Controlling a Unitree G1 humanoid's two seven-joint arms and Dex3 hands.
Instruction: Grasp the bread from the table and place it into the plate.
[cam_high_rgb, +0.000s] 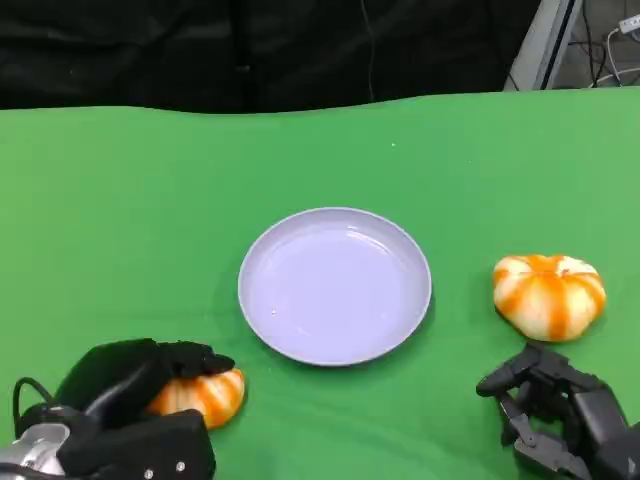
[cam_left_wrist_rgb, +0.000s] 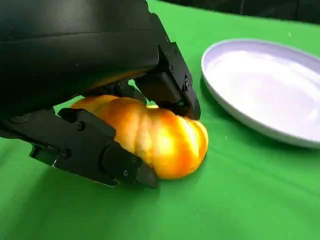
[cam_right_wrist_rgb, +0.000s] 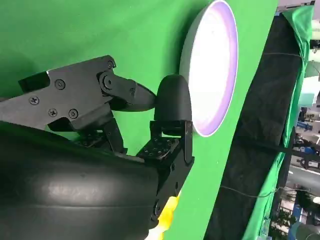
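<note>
The left hand grips a bread near the worktop's front edge. The right hand is shut and holds nothing. The plate lies in the middle.

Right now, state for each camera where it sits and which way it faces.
Head view: up high, looking down at the green table, plate, two breads; both hands low.
Left wrist view: behind the left hand, facing the near bread it grips, plate beyond.
Right wrist view: behind the right hand, turned sideways, facing the plate.
All three share the plate.
</note>
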